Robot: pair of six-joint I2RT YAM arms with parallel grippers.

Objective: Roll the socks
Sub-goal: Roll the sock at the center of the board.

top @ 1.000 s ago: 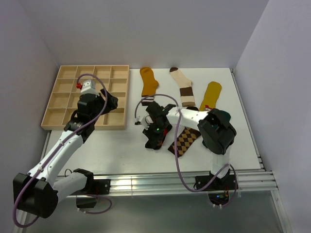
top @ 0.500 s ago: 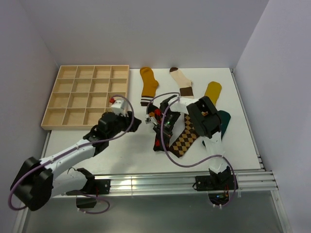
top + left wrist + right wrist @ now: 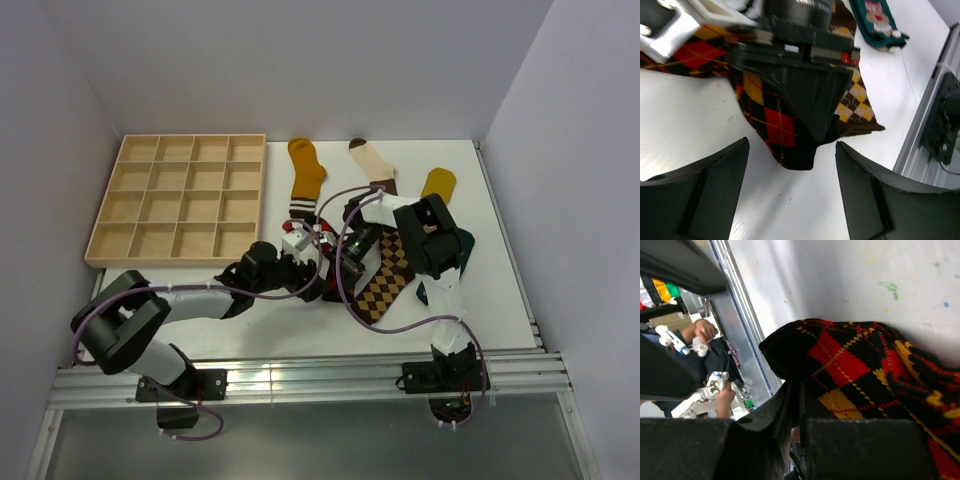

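A red-and-black argyle sock (image 3: 782, 127) lies mid-table, its toe pointing at my left gripper. My right gripper (image 3: 350, 258) is shut on this sock (image 3: 855, 365) and presses it to the table; it shows as a black block in the left wrist view (image 3: 800, 85). My left gripper (image 3: 790, 190) is open and empty, low over the table just short of the toe, also seen from above (image 3: 318, 268). A brown-and-orange argyle sock (image 3: 382, 288) lies beside it. Mustard (image 3: 305, 175), cream-and-brown (image 3: 375, 165) and yellow socks lie behind, a teal one to the right.
A wooden compartment tray (image 3: 175, 200) sits at the back left. The metal rail (image 3: 330, 378) runs along the table's near edge. The right arm's body (image 3: 432, 235) covers part of the yellow and teal socks. Walls close in the table on three sides.
My left arm has swung from over the tray to the table's centre and dropped low beside the right gripper. The right gripper has shifted slightly right and back with the sock.
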